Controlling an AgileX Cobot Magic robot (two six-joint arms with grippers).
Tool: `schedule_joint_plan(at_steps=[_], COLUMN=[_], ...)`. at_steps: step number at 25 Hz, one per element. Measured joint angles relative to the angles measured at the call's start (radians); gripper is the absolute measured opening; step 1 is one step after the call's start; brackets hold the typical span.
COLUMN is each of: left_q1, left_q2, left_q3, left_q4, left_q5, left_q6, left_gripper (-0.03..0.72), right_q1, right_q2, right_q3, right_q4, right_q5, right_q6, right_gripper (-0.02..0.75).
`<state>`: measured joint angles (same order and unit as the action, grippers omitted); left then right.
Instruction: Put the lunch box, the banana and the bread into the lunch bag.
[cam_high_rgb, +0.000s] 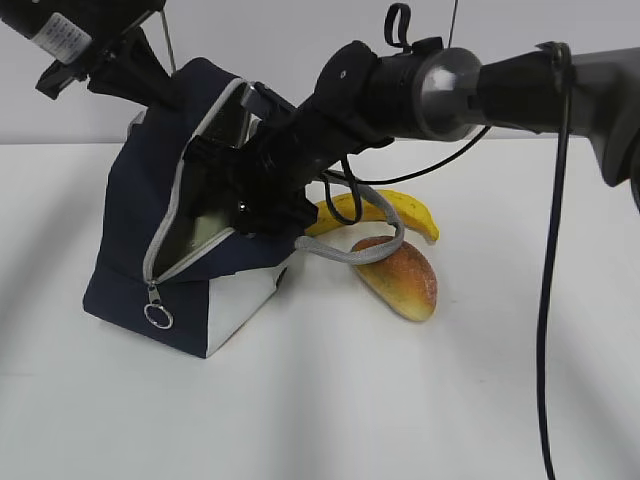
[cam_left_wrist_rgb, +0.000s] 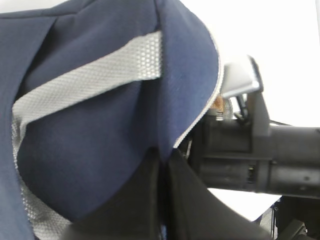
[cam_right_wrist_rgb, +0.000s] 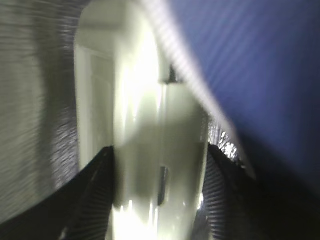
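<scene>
On white table (cam_high_rgb: 420, 400), lunch bag (cam_high_rgb: 130, 250), wall possibly white.

We see a lab-like test setup: a plain white surface (cam_high_rgb: 400, 400) before a bare pale wall (cam_high_rgb: 260, 40), and above the lunch bag (cam_high_rgb: 130, 230), cabled robot arms (cam_high_rgb: 520, 90).

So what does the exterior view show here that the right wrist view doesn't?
Only the exterior view shows the banana and the bread lying on the table beside the lunch bag, plus the left gripper at the bag's top edge. Only the right wrist view shows the lunch box clamped between the right gripper fingers, inside the silvery lining. Both show the bag's navy fabric and the right arm reaching into it.
</scene>
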<state>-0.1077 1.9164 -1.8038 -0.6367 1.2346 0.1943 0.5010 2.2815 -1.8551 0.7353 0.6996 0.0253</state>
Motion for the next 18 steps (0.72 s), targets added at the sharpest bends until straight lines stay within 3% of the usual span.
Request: schedule_joint_plan(at_steps=[5,9,12,18], left_q1=[0.0,0.0,0.0,0.0], left_q2=[0.0,0.001,0.002,0.002], left_q3=[0.0,0.0,0.0,0.0], left_q4=[0.001,0.012,0.014,0.011], left_q5=[0.0,0.0,-0.001,-0.001], left_q6=[0.0,0.0,0.0,0.0], left_gripper=[-0.001,-0.001,-0.001,-0.001], right_q1=[0.01,0.011,0.002,-0.052], right_q2=[0.023,0.022,0.022,-0.016], right_q3=[-0.002,-0.007,-0.012,-0.013], right_q4=[0.0,0.01,0.013,-0.002], right_q5=[-0.024,-0.012,0.04,0.179], right_q6=[-0.01,-0.036,-0.054,-0.067], right_gripper=[0.391,0.47,0.515,0.523])
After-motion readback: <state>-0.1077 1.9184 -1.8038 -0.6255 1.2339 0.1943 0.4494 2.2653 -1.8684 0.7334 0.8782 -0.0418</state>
